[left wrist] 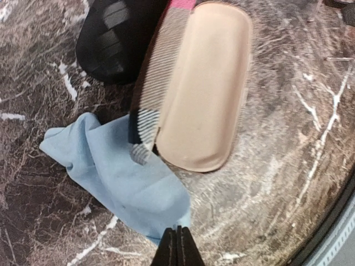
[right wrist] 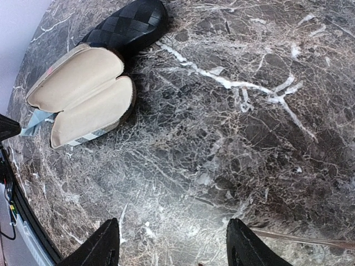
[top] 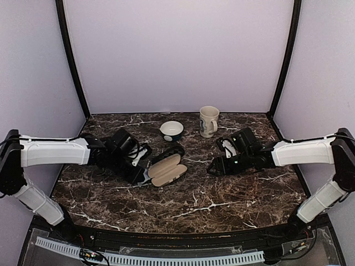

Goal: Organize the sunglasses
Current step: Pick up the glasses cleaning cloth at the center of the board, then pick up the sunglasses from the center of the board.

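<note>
The sunglasses' lenses show in no view. Only a thin wire (right wrist: pixel 310 239) lies on the marble by my right gripper (right wrist: pixel 175 244), and I cannot tell what it belongs to. That gripper (top: pixel 212 169) is open over bare marble with nothing between its fingers. The brown striped case (top: pixel 166 170) lies open and empty, its beige lining (left wrist: pixel 205 94) up. Touching its far end is the shut black checkered case (top: pixel 173 151). A blue cloth (left wrist: pixel 116 177) sits crumpled at the open case's near-left end. My left gripper (left wrist: pixel 178 230) is shut on the cloth's near edge.
A white and blue bowl (top: pixel 171 131) and a cream mug (top: pixel 208 121) stand at the back of the marble table (top: pixel 222 205). Purple walls close in the back and sides. The table's front edge runs well to the near side of the left gripper.
</note>
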You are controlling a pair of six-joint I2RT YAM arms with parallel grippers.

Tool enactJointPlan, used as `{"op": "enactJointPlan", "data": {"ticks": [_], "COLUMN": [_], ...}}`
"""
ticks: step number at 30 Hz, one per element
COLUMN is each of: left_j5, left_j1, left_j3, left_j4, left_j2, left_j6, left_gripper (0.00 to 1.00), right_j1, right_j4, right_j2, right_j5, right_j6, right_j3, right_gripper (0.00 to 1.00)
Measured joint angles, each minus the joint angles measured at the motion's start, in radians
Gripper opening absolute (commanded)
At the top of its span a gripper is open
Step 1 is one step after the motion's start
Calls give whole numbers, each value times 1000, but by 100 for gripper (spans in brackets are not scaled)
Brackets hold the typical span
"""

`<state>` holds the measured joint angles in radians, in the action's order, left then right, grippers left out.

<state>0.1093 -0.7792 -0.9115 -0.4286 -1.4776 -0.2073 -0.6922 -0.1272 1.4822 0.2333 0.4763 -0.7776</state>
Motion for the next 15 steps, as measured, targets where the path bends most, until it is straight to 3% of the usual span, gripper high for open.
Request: {"op": "enactJointPlan", "data": {"ticks": [9,15], "left_j5": [185,305], "left_j1": [-44,-55], "left_j3": [-116,-174], "left_j4": [-185,-162], "left_j2": [261,292], "left_j6": [106,101], "left_gripper": [0,0], "right_j1": [-23,-40], "right_j4": [52,99], "right_j2": [0,-11], "right_j5": [64,132], "right_j6": [-27,-34], "right_j3": [-17,-18], "right_gripper": [66,66]}}
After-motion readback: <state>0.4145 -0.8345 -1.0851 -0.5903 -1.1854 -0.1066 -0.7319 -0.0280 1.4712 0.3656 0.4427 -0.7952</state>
